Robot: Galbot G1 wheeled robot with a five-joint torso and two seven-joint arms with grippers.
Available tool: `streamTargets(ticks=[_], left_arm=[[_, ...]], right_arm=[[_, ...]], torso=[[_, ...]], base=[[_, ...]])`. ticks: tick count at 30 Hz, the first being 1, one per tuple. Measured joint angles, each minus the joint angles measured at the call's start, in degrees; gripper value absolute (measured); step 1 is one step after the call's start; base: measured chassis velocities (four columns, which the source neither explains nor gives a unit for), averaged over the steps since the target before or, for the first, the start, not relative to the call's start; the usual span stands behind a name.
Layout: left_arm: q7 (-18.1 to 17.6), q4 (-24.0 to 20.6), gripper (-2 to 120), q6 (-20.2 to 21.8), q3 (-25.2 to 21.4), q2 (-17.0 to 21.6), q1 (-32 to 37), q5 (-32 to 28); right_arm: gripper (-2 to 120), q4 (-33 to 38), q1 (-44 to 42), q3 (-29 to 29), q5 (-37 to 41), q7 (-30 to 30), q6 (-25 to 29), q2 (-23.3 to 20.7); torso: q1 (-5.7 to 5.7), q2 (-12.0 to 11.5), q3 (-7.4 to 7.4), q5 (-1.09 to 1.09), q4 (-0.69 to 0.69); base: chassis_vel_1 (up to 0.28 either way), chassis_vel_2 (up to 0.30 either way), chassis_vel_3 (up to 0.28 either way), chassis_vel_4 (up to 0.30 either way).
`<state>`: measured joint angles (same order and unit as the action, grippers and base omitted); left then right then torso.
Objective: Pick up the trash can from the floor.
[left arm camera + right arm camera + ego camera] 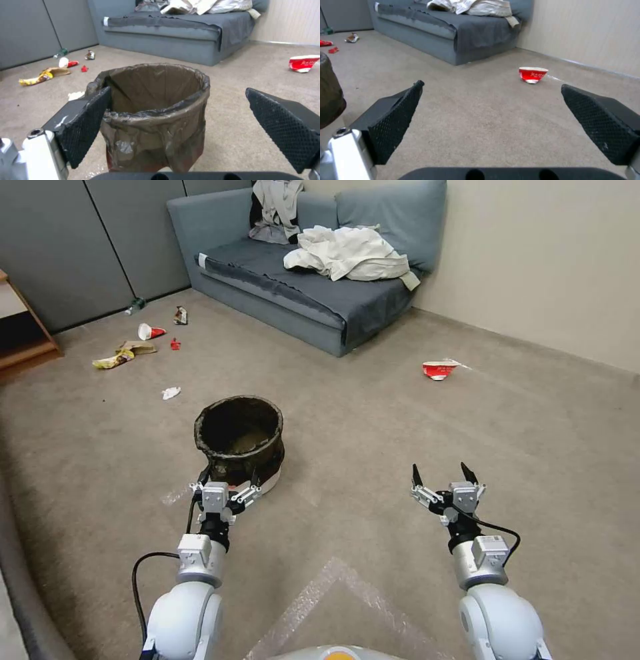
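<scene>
Trash can is standing upright on the floor, not yet lifted. Seen from the head camera it is sitting just left of centre, directly ahead of the left gripper, at its 12 o'clock. The can is a small round bucket with a white wall peeking out at the base; a wrinkly black bag is draping over the rim and hanging loosely down the sides. The bag looks thin and slippery, so I judge a pinch could catch film rather than wall.

The left gripper is hovering low with its jaws spread wide. In the left wrist view one pad is sitting at the can's near rim, touching or nearly so — cannot tell which — while the other pad is standing well clear of the opposite side. The pads are black, with a diamond-knurled rubbery face. Nothing is gripped. Judgement: approach about done; closing and lifting remain.

The right gripper is waiting at about 3 o'clock from the can, well apart, jaws spread and holding nothing.

The floor is short-pile beige-grey carpet, flat and matte. A crushed red-and-white cup is lying at about 2 o'clock from the can, well apart. Scattered litter is lying at about 11 o'clock. A grey sofa, soft-cushioned and carrying rumpled pale cloth, is sitting far off at 12 o'clock.
</scene>
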<state>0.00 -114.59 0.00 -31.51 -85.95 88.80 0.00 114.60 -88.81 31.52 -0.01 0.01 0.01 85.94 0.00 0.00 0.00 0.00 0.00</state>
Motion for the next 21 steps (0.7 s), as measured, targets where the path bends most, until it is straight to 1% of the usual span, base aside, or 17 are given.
streamTargets(ticks=[21], left_arm=[[0.0,0.0,100,0.0,0.0,0.0,0.0,0.0]], right_arm=[[100,0.0,0.0,0.0,0.0,0.0,0.0,0.0]], torso=[[0.0,0.0,0.0,0.0,0.0]], base=[[0.0,0.0,0.0,0.0]])
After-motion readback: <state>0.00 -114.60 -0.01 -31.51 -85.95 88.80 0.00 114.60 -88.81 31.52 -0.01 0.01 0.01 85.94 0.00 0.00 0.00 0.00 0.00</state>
